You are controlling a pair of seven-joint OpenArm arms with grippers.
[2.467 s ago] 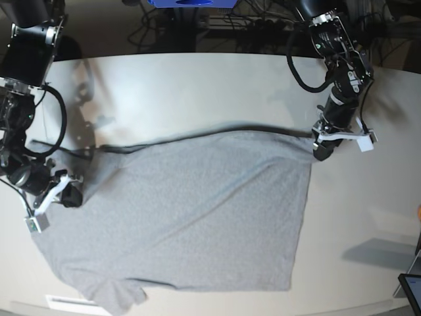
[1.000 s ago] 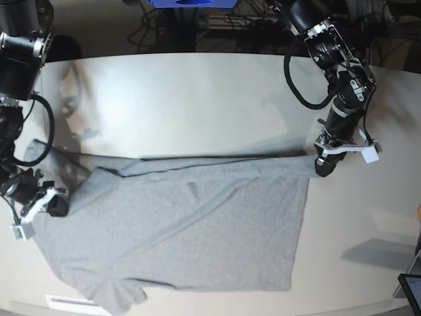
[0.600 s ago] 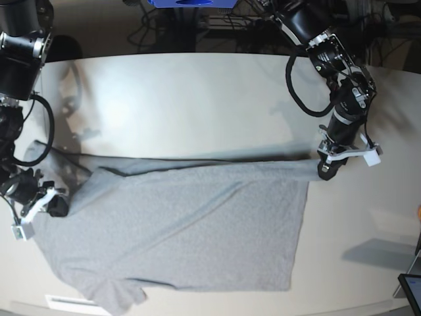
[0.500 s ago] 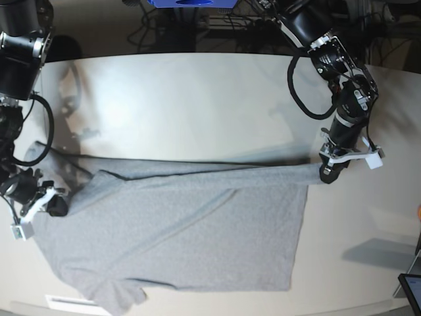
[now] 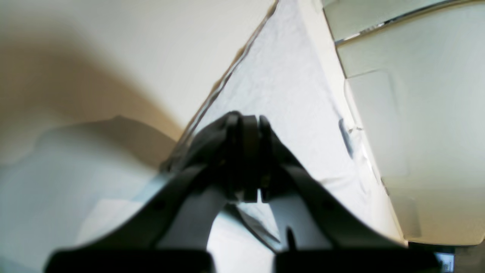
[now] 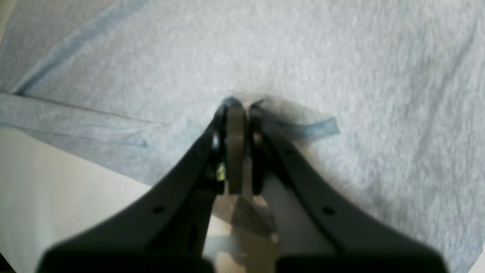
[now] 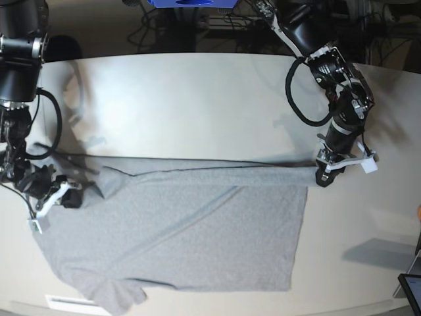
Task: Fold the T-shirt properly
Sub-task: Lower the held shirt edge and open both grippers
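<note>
Pinching the T-shirt point(image 7: 197, 230) at opposite corners, I had the left gripper point(image 7: 323, 176) and right gripper point(image 7: 70, 199) clamped on cloth, tensioning its far edge straight for folding.

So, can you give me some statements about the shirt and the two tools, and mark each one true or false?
1. Both tools are shut on the shirt. True.
2. The shirt is folded into a small neat square. False: it lies spread wide over the table.
3. The left tool holds the shirt's far corner. True.
4. Black lettering shows on the shirt. False: only plain grey shows.
5. The right tool hangs high above the table. False: it is low, at the shirt's edge.
</note>
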